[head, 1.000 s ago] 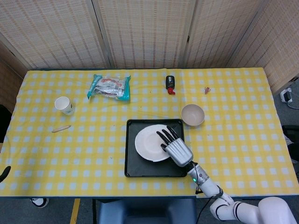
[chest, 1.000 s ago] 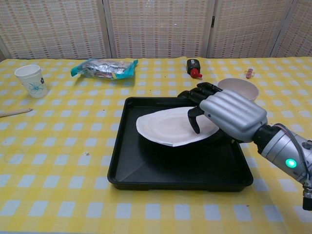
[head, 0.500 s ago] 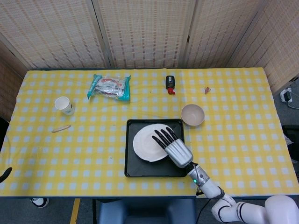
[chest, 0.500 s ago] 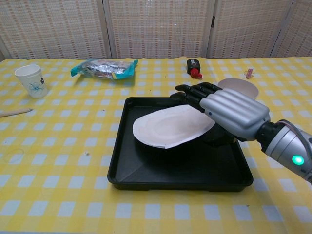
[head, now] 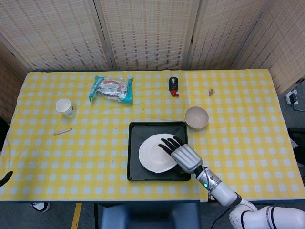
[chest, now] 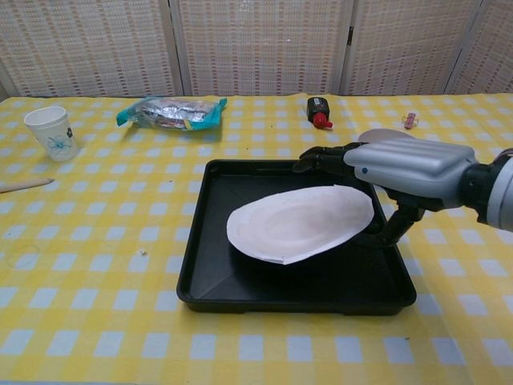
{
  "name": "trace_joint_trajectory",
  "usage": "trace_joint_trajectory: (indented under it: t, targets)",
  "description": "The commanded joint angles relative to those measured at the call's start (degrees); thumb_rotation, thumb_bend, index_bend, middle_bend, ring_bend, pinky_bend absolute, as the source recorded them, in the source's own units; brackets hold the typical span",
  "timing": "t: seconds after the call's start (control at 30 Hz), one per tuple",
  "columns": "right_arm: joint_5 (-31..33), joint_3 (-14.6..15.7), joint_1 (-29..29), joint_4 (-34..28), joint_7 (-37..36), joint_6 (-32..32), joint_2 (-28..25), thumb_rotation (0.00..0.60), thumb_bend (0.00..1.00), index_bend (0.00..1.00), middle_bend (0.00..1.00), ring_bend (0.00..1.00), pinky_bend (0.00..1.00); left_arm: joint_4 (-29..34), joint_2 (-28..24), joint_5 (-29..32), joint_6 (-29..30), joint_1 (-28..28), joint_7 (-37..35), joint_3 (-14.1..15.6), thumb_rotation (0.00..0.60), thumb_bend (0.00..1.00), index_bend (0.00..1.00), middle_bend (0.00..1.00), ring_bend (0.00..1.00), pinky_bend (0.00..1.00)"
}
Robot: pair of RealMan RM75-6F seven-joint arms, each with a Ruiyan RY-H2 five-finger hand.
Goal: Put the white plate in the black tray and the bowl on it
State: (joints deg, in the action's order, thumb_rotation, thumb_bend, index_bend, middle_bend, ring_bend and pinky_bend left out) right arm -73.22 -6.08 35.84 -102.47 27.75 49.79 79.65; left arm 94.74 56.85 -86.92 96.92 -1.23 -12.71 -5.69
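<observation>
The white plate [head: 155,153] [chest: 292,224] lies tilted inside the black tray [head: 133,162] [chest: 240,289], its left edge low and its right edge raised. My right hand [head: 183,155] [chest: 401,168] holds it by the right rim, with the thumb under the edge and the fingers stretched flat above the plate. The beige bowl [head: 196,117] [chest: 383,135] stands on the cloth just beyond the tray's far right corner; the hand hides most of it in the chest view. At the left edge of the head view only a dark tip of my left hand [head: 5,177] shows.
On the yellow checked cloth lie a snack packet [head: 112,89] [chest: 170,111], a small black and red bottle [head: 173,86] [chest: 318,109], a paper cup [head: 65,108] [chest: 48,132], a wooden stick [head: 62,131] and a small pink scrap [head: 210,92]. Wicker screens stand behind the table.
The right hand's fingers went from curled over the plate to stretched out. Hand and plate shifted a little right and toward me, and the hand is now a little higher.
</observation>
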Motion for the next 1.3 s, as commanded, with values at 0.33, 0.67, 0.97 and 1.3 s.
trace_joint_trajectory:
  t: [0.33,0.67,0.97,1.3]
  targets:
    - [5.83,0.42,1.66,-1.63,6.27,2.88,-0.71,0.600,0.32,0.00,0.00,0.00,0.00,0.31,0.01,-0.80,0.04,-0.05,0.32,0.31,0.600,0.20,0.00,0.00,0.00,0.02]
    - [-4.52,0.28,-6.63,5.93,-7.98,18.96,-2.31,0.600,0.32,0.07,0.00,0.00,0.00,0.13,0.36,-1.19,-1.34,0.51,1.10,0.78,0.600,0.20,0.00,0.00,0.00,0.02]
    - [-6.46,-1.30,-5.01,34.69,-14.83,19.33,8.14,0.600,0.32,0.38,0.00,0.00,0.00,0.95,1.25,-1.41,-2.37,1.25,4.15,0.93,0.600,0.20,0.00,0.00,0.00,0.02]
    - [-8.52,-2.48,0.04,60.09,-23.05,16.69,21.29,0.600,0.32,0.50,0.05,0.06,0.00,1.53,1.65,-2.63,-3.93,1.89,6.36,2.09,0.600,0.20,0.00,0.00,0.00,0.02]
